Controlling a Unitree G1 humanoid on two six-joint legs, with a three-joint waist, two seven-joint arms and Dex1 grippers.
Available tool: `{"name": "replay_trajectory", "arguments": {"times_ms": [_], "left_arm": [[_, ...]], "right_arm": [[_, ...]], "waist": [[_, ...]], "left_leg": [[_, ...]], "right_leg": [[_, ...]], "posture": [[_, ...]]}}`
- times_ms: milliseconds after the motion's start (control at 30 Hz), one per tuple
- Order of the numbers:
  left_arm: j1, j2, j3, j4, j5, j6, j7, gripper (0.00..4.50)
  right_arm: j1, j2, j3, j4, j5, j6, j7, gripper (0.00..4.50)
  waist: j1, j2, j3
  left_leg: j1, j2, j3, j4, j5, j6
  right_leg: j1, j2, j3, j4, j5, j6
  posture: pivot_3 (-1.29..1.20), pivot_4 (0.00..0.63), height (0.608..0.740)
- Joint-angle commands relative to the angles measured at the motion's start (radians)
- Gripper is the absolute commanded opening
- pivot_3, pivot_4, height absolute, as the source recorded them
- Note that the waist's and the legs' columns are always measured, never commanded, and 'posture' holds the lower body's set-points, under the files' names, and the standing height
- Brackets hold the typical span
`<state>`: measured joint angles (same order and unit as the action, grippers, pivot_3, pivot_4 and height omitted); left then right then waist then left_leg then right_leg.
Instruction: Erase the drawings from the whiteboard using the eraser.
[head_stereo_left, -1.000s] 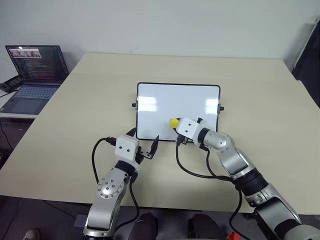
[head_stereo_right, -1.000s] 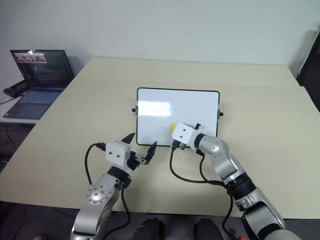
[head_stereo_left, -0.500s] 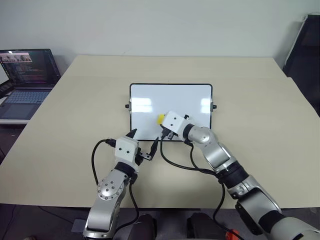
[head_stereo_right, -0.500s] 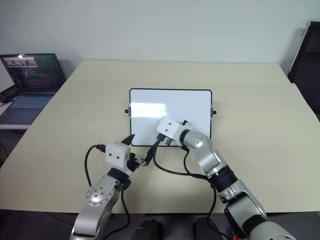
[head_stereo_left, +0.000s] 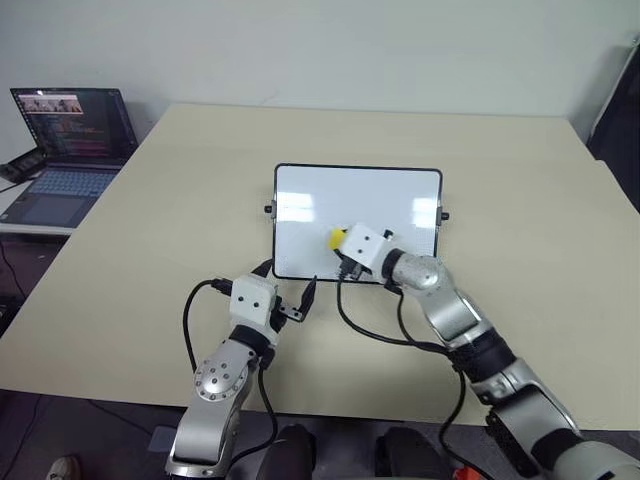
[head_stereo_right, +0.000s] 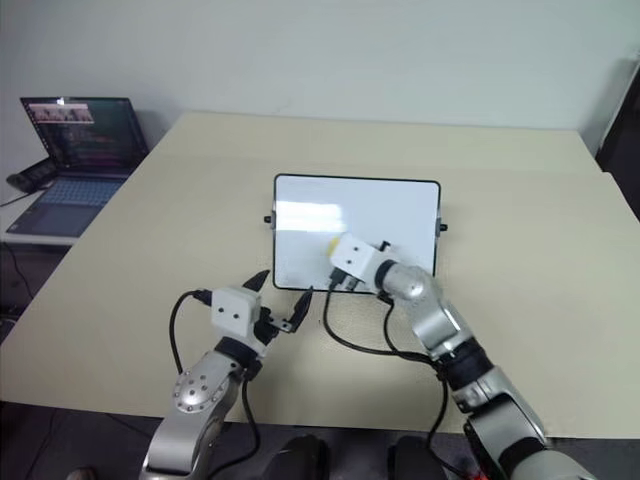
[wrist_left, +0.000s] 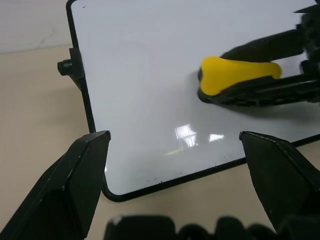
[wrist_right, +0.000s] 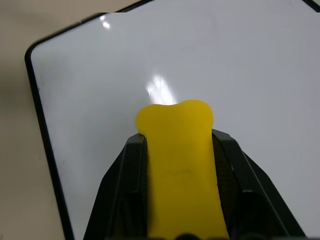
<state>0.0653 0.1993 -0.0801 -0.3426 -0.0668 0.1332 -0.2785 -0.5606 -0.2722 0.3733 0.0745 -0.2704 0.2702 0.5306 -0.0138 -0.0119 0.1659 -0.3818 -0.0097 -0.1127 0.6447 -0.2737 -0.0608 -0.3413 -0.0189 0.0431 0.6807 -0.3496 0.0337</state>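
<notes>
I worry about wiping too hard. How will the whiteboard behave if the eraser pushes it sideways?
The whiteboard stands tilted on the smooth table, unheld, so it probably slides. Its glossy face looks slippery, letting the eraser glide. It seems rigid.

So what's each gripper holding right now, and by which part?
The right gripper holds the yellow eraser by its long sides, front end sticking out over the whiteboard. The left gripper is open and holds nothing.
</notes>
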Motion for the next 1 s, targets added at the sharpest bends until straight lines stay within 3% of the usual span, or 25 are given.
{"name": "replay_trajectory", "arguments": {"times_ms": [33, 200, 333, 467, 667, 800, 1000], "left_arm": [[-0.041, 0.016, -0.005, 0.007, -0.01, -0.045, -0.037, 4.5], [-0.148, 0.033, -0.015, 0.096, -0.051, -0.076, -0.132, 4.5], [-0.259, 0.039, -0.065, 0.177, -0.146, -0.075, -0.313, 4.5], [-0.337, 0.027, -0.095, 0.273, -0.178, -0.086, -0.412, 4.5], [-0.485, 0.031, -0.21, 0.465, -0.167, -0.2, -0.683, 4.5], [-0.578, -0.004, -0.227, 0.583, -0.192, -0.228, -0.795, 4.5], [-0.684, -0.051, -0.246, 0.76, -0.17, -0.338, -0.921, 4.5]], "right_arm": [[0.06, -0.059, -0.088, -0.148, 0.035, 0.11, 0.034, 1.36], [0.166, -0.128, -0.188, -0.43, 0.091, 0.234, 0.065, 1.36], [0.231, -0.178, -0.267, -0.643, 0.088, 0.416, 0.062, 1.36], [0.252, -0.209, -0.323, -0.755, 0.066, 0.579, 0.025, 1.36], [0.382, -0.265, -0.416, -0.932, 0.049, 0.824, -0.01, 1.36], [0.437, -0.211, -0.494, -0.947, 0.052, 0.972, -0.072, 1.36], [0.493, -0.069, -0.588, -0.876, 0.09, 0.995, -0.152, 1.36]], "waist": [[0.003, 0.0, 0.0], [0.004, 0.0, 0.001], [0.005, 0.001, 0.001], [0.002, 0.001, 0.001], [0.011, 0.0, 0.001], [0.008, 0.001, 0.001], [0.001, 0.001, 0.001]], "left_leg": [[0.0, 0.0, 0.001, 0.0, 0.0, 0.0], [-0.002, 0.0, 0.001, -0.001, 0.0, 0.0], [-0.005, 0.001, 0.002, 0.0, 0.0, 0.0], [-0.006, 0.0, 0.004, 0.0, 0.001, -0.002], [-0.012, -0.001, 0.004, 0.001, 0.002, -0.002], [-0.013, 0.0, 0.004, 0.001, 0.001, -0.002], [-0.012, 0.0, 0.005, 0.001, 0.001, 0.0]], "right_leg": [[0.0, 0.0, 0.0, 0.0, 0.0, 0.0], [-0.002, 0.0, 0.0, 0.0, 0.0, 0.0], [-0.004, 0.001, 0.0, -0.001, 0.0, 0.0], [-0.007, 0.001, -0.001, -0.001, 0.0, 0.0], [-0.011, 0.001, -0.002, -0.001, 0.0, 0.001], [-0.011, 0.001, -0.002, 0.0, 0.0, 0.001], [-0.012, 0.003, -0.001, 0.001, 0.0, 0.001]], "posture": [[0.0, 0.15, 0.74], [0.0, 0.15, 0.74], [0.0, 0.15, 0.74], [0.0, 0.15, 0.74], [0.0, 0.15, 0.74], [0.0, 0.15, 0.74], [0.0, 0.15, 0.74]]}}
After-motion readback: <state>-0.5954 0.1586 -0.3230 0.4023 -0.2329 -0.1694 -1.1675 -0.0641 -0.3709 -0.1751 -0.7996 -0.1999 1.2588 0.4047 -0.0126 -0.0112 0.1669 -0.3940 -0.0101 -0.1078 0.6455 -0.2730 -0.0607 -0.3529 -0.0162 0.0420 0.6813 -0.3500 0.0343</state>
